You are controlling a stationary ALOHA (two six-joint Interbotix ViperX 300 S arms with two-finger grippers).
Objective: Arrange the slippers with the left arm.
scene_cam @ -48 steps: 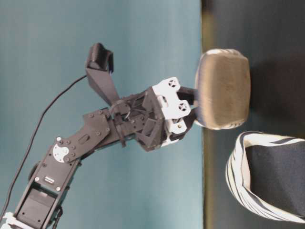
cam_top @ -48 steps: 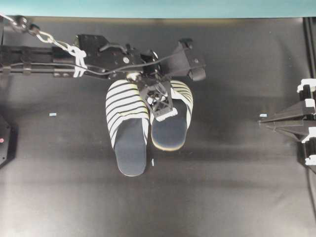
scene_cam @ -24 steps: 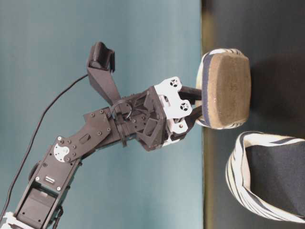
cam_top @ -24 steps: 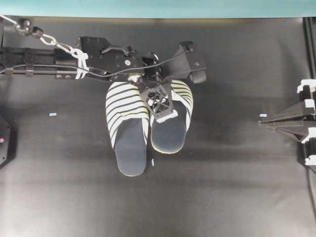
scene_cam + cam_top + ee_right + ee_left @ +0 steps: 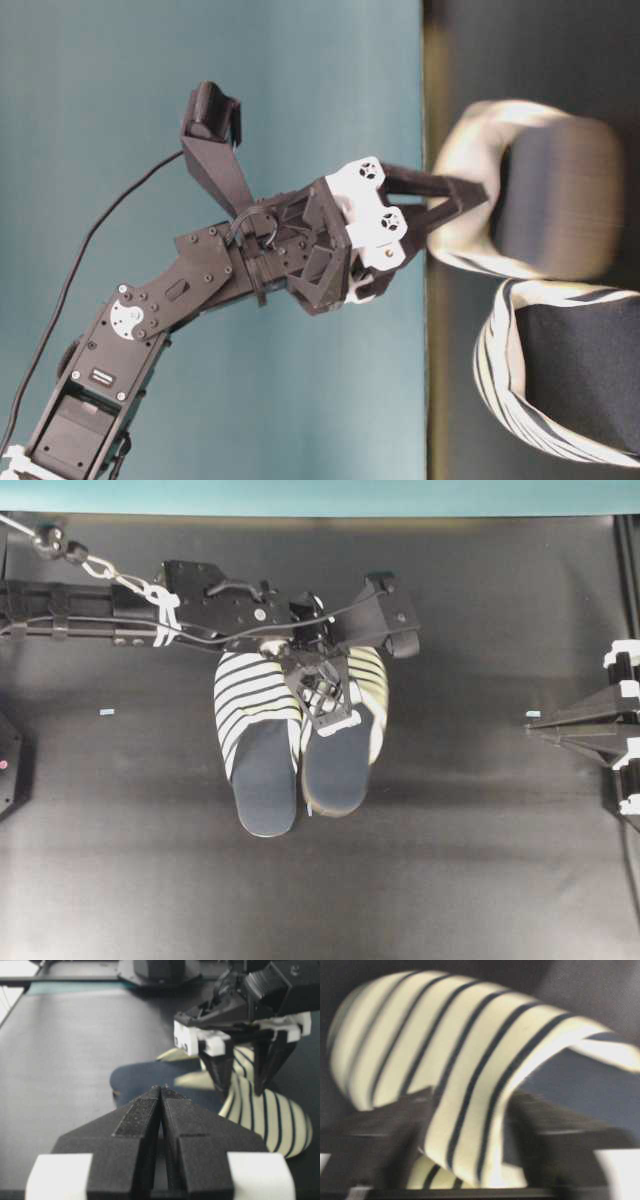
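The right gripper (image 5: 161, 1091) fills the foreground of its own wrist view, its two black fingers pressed together with nothing between them. In the overhead view it sits parked at the right edge (image 5: 545, 725), well apart from everything else on the dark table (image 5: 470, 860).

Beyond it, in the middle of the table, lie the slippers. The left slipper (image 5: 258, 745) rests flat, striped toe cover toward the teal wall (image 5: 320, 495) and navy insole toward the near edge. The right slipper (image 5: 345, 745) lies just beside it, its inner edge touching or almost touching the left one, pointing the same way. In the table-level view this right slipper (image 5: 530, 190) is smeared with motion blur, while the left one (image 5: 560, 380) is sharp.

Directly above the right slipper's toe cover is the left gripper (image 5: 325, 695). Its fingers stand apart: the table-level view shows them (image 5: 455, 200) spread in a V, tips at the slipper's striped edge, and the left wrist view shows the striped cover (image 5: 470, 1060) between two blurred dark fingers (image 5: 385, 1140). Whether the tips touch the fabric cannot be told.

Farthest back, the left arm (image 5: 120, 610) stretches in from the left edge along the wall, cables and white fittings on it.
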